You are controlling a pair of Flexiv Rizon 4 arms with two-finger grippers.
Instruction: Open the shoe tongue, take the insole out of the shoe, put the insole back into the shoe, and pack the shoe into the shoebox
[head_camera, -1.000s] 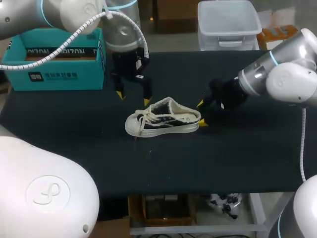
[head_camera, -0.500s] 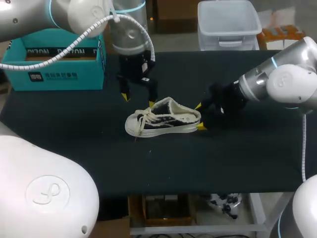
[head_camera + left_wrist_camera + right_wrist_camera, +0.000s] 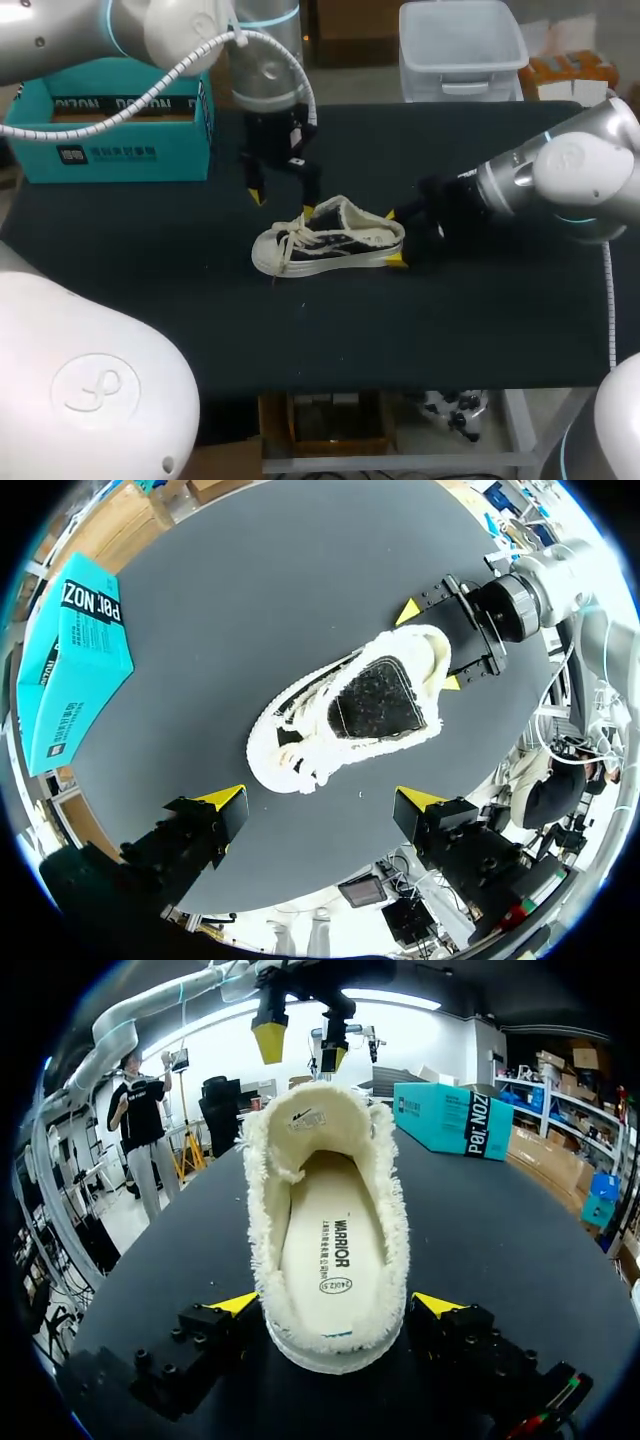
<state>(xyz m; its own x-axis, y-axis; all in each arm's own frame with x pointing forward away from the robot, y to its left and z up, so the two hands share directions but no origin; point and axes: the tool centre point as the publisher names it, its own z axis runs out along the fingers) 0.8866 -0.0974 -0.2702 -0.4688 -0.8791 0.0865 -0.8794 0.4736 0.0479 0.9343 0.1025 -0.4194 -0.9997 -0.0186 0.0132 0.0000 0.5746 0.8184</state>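
Dark table [image 3: 150,250] carries the shoe [image 3: 325,240] upright on its sole near the middle, laces lying over the tongue. Insole [image 3: 325,1250] sits inside the shoe. Teal shoebox [image 3: 110,130] stands well apart at the far left corner, shoe not in it. Judgement: early stage, tongue not yet opened, and packing certainly left. Left gripper [image 3: 282,203] hangs above the lace end, fingers wide apart, holding nothing. Right gripper [image 3: 394,237] sits low at the heel, one finger on either side, apparently just clear of it, gripping nothing.
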